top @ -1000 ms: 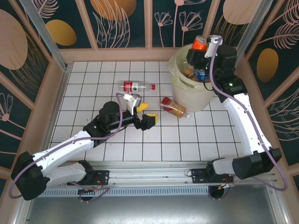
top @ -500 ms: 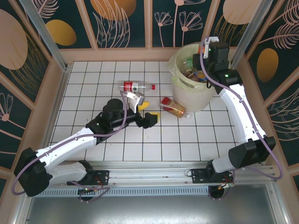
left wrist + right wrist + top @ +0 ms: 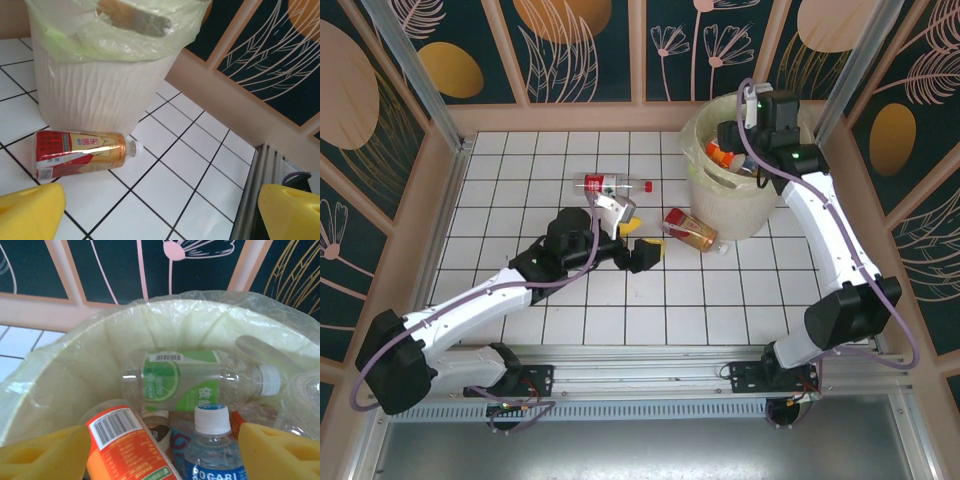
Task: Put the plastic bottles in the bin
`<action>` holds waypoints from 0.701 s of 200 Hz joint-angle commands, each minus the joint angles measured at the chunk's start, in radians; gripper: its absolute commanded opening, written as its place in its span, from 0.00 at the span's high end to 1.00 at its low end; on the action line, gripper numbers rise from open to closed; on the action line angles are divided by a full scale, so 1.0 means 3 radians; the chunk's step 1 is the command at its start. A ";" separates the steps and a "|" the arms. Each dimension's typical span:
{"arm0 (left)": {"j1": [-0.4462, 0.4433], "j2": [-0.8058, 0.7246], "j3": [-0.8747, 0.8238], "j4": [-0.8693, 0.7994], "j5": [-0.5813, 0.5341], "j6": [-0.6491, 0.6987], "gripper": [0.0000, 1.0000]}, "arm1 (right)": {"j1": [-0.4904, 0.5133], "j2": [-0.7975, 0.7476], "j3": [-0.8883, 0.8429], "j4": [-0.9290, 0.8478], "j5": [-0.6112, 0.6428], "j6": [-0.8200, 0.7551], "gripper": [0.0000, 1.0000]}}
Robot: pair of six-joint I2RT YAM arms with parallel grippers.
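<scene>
A gold and red bottle lies on the tiles against the foot of the pale-yellow bin; it is also in the left wrist view, in front of the bin's ribbed wall. My left gripper stands open just left of it, holding nothing. A clear bottle with a red label lies farther back. My right gripper hangs open over the bin's mouth. Below it lie an orange-labelled bottle, a green-labelled clear bottle and a blue-labelled one.
The bin's clear liner folds over its rim. A raised wooden border runs along the back and sides of the white tiled floor. A metal rail runs along the tiles' edge at the right of the left wrist view.
My right gripper has come down over the bin's mouth and let go of the orange-labelled bottle, which now lies inside. My left gripper has shifted slightly right toward the gold and red bottle.
</scene>
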 commanded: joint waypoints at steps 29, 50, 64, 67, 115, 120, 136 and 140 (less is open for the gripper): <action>-0.0025 0.0168 0.0066 -0.0113 -0.0072 0.0117 0.01 | -0.0107 -0.0384 0.0003 0.0209 -0.0429 0.0321 0.25; -0.0025 0.0250 0.0079 -0.0138 -0.0123 0.0161 0.01 | -0.0143 -0.0679 -0.0261 0.0329 -0.0725 0.0443 0.25; -0.0025 0.0309 0.0102 -0.0190 -0.0178 0.0213 0.02 | -0.0146 -0.0894 -0.0451 0.0377 -0.0942 0.0484 0.24; -0.0023 0.0326 0.0111 -0.0205 -0.0186 0.0228 0.01 | -0.0148 -0.0942 -0.0490 0.0382 -0.0984 0.0493 0.24; -0.0025 0.0444 0.0189 -0.0198 -0.0131 0.0270 0.01 | -0.0138 -0.1763 -0.1384 0.0497 -0.1643 0.0792 0.24; -0.0025 0.0439 0.0173 -0.0162 -0.0114 0.0257 0.01 | -0.0130 -0.1845 -0.1509 0.0529 -0.1689 0.0829 0.24; -0.0024 0.0360 0.0076 -0.0013 -0.0075 0.0240 0.01 | -0.0048 -0.2120 -0.1936 0.0700 -0.1795 0.0920 0.24; -0.0025 0.0336 0.0049 0.0025 -0.0070 0.0248 0.01 | -0.0016 -0.2183 -0.2043 0.0746 -0.1785 0.0939 0.24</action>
